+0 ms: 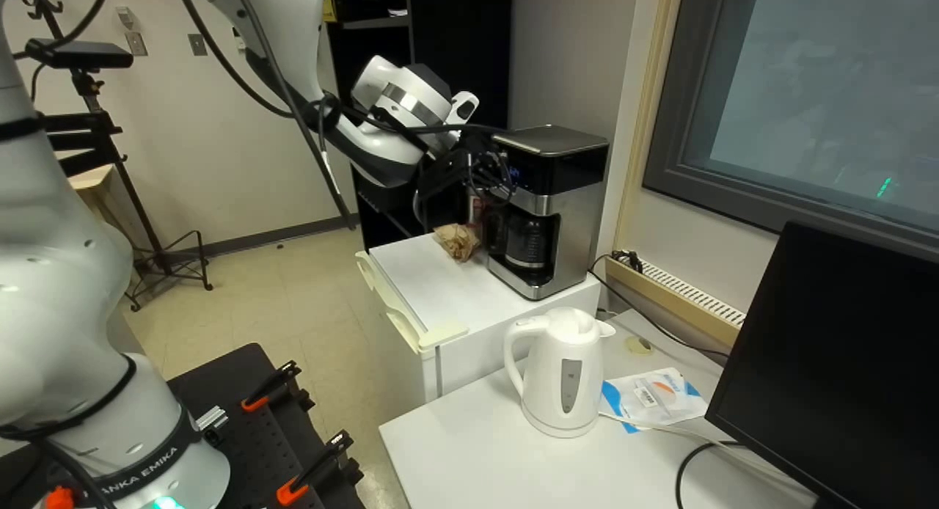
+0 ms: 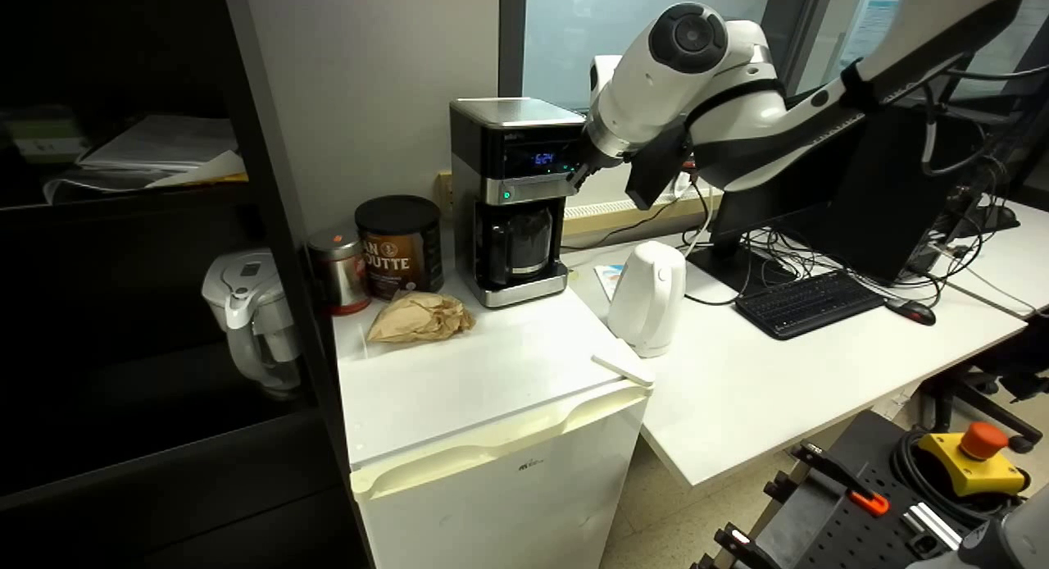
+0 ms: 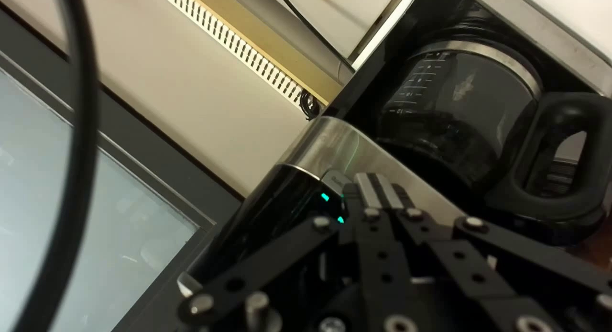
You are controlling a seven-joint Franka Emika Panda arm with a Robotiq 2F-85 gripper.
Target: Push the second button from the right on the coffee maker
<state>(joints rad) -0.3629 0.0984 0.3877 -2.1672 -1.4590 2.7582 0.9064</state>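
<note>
End effector (image 3: 377,191), closed and empty, partly obscures the coffee maker (image 2: 523,189); sideways misalignment could press the outermost visible button (image 3: 335,180) instead

Just beside the gripper (image 3: 376,179), brushed metal is seen on the band (image 3: 325,143) of the coffee maker (image 2: 516,192) and glossy plastic on its panel (image 3: 263,212); lower than the gripper, smooth glass is seen on the carafe (image 3: 459,102), smooth plastic on the kettle (image 2: 643,298), and crumpled paper on the bag (image 2: 422,317).
</note>
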